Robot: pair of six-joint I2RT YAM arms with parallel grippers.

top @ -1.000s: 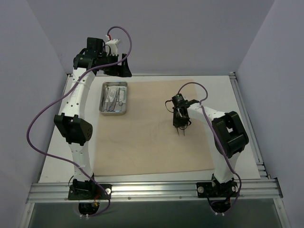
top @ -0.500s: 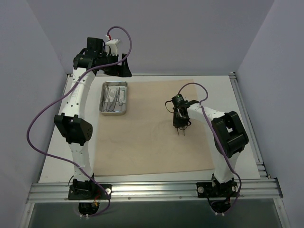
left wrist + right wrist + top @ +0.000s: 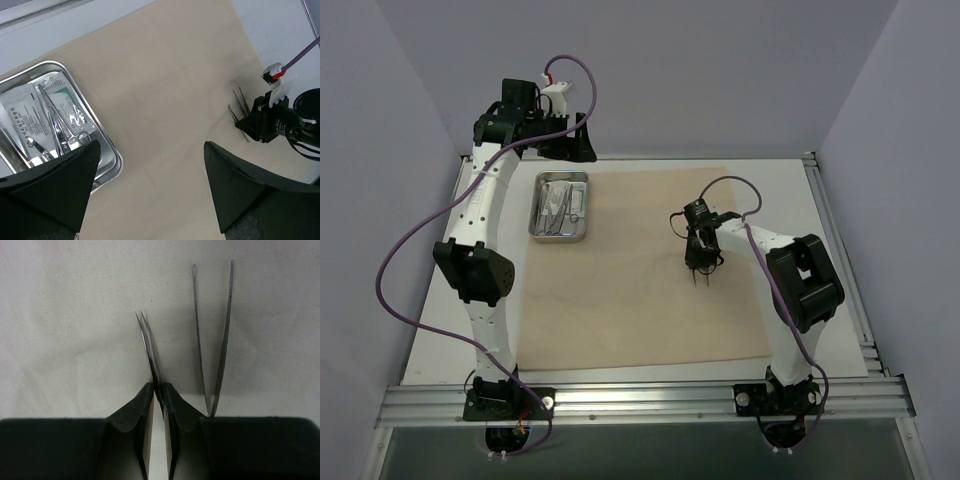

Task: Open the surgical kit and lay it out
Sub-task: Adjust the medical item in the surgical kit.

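The right gripper (image 3: 157,387) has its jaws nipped nearly together on a pair of fine-pointed tweezers (image 3: 148,347). The handle end is pinched between the pads, and the two sharp tips stick out ahead of the jaws, over the beige cloth wrap (image 3: 640,310). A second pair of tweezers (image 3: 212,340) lies flat on the cloth just to the right of those jaws. Its arms are sprung apart, and it is clear of the held pair.

The left gripper (image 3: 151,145) hangs over the far left part of the sheet with its jaws spread as wide as they look able to go and nothing between them. The small steel tray (image 3: 116,152) sits on the cloth below its left finger, partly hidden by it. Steel scissor-handled instruments (image 3: 57,132) lie in the tray across two clear packets (image 3: 67,105). The packets carry lines of dark print, and one has a green patch, but I can't read a word or a brand from here.
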